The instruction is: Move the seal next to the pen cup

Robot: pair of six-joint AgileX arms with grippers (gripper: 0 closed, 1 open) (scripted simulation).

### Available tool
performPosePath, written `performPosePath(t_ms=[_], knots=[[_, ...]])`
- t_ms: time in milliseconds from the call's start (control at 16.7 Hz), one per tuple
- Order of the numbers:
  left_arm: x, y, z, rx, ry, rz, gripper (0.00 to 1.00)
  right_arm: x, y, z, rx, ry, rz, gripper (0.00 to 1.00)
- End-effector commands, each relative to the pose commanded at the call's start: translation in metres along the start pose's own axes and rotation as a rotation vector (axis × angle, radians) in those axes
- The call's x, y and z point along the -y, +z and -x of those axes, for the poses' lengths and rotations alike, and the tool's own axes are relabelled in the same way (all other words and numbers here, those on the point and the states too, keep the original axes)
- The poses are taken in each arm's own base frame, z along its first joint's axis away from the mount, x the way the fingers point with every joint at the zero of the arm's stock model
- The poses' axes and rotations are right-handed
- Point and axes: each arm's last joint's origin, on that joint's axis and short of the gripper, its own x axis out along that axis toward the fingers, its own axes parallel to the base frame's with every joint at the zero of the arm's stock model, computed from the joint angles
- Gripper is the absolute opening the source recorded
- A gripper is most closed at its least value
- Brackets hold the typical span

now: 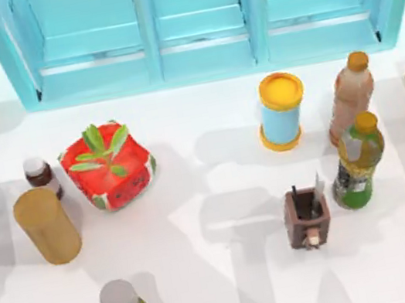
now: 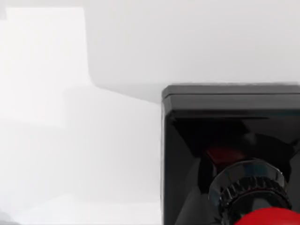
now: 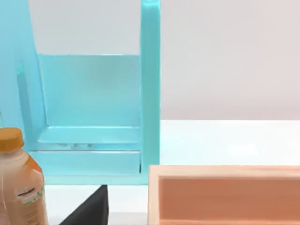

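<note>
Top view, white table (image 1: 218,196), turquoise shelf (image 1: 196,23)

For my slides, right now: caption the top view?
Pen cup beside a green bottle; watermelon plant pot and tan cylinder at left.

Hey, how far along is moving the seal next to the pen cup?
Nothing looks done yet. The seal, black block base with red knob, fills the left wrist view close up, so the left arm seems to be near it. The pen cup stands at the table's right, by the green bottle, with no seal beside it. Carrying and placing remain.
</note>
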Motion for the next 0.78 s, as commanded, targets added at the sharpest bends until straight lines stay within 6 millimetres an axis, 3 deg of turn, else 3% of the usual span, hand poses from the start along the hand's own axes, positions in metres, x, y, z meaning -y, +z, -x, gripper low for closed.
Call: performPosePath(t_ms=[240, 360, 540, 780], knots=[[0.002, 0.001, 0.001, 0.001, 0.000, -0.003, 0.00, 0.000, 0.000, 0.000, 0.000, 0.000, 0.000, 1.00], [0.013, 0.006, 0.011, 0.004, 0.001, -0.005, 0.00, 0.000, 0.000, 0.000, 0.000, 0.000, 0.000, 1.00], [0.048, 0.018, 0.045, 0.003, 0.001, -0.009, 0.00, 0.000, 0.000, 0.000, 0.000, 0.000, 0.000, 1.00], [0.108, 0.012, 0.103, -0.031, 0.001, -0.006, 0.00, 0.000, 0.000, 0.000, 0.000, 0.000, 0.000, 1.00]])
